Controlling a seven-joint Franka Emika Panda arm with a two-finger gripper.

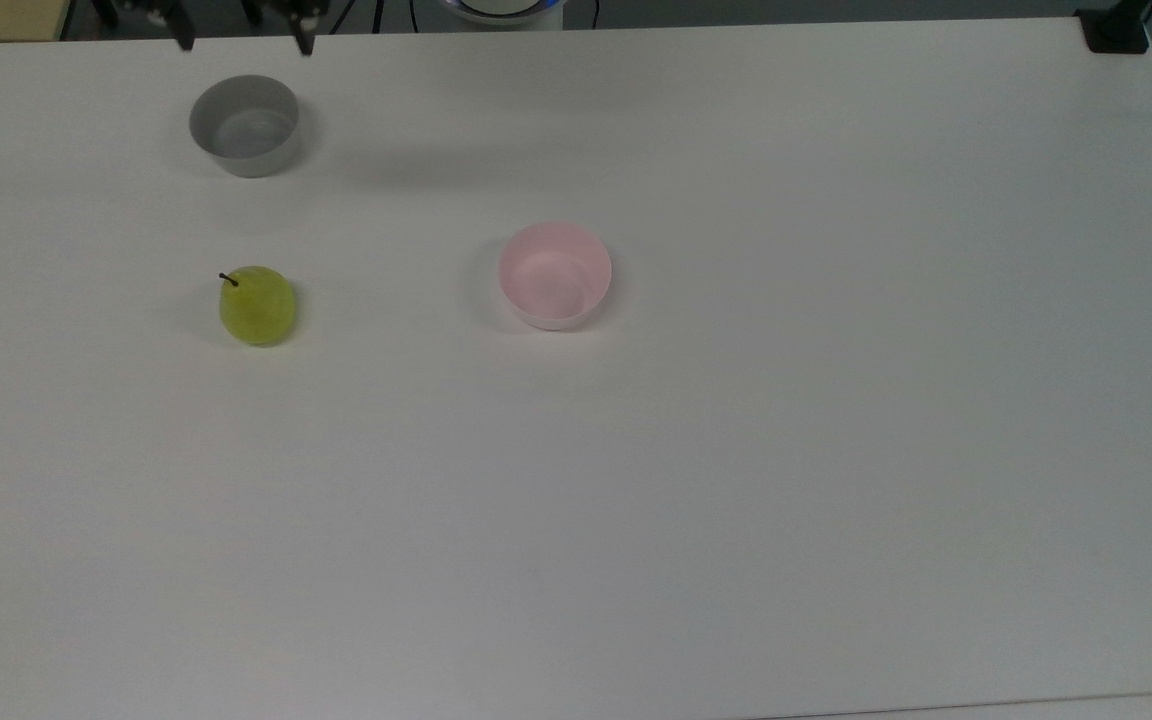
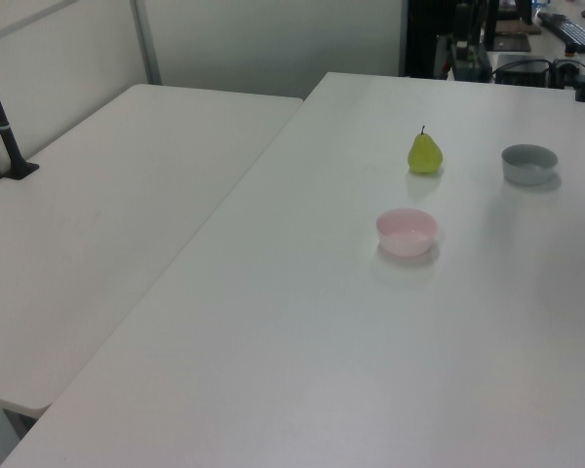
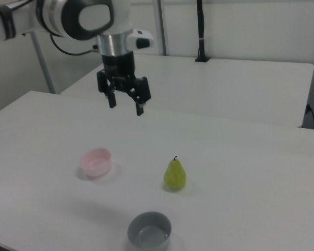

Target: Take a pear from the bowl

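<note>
**Pear out of the bowl, gripper high and empty**

On the white table (image 1: 736,500) the pear (image 1: 257,306) stands upright by itself, stem up, at the left of the top view — well apart from the pink bowl (image 1: 554,274), which sits near the middle of the frame with nothing inside it. A grey bowl (image 1: 244,124), also empty, sits in the upper left of the top view, beyond the pear.

High in the upper left of the right view, the gripper (image 3: 125,104) hangs well above the table with its two fingers spread wide and nothing between them; its fingertips just reach into the top view's upper edge.

Judging by this layout, the main work looks finished — the pear is out of the pink bowl and set down on the bare tabletop, free of the fingers. What seems left, if anything, is for the arm to settle clear of the scene.
</note>
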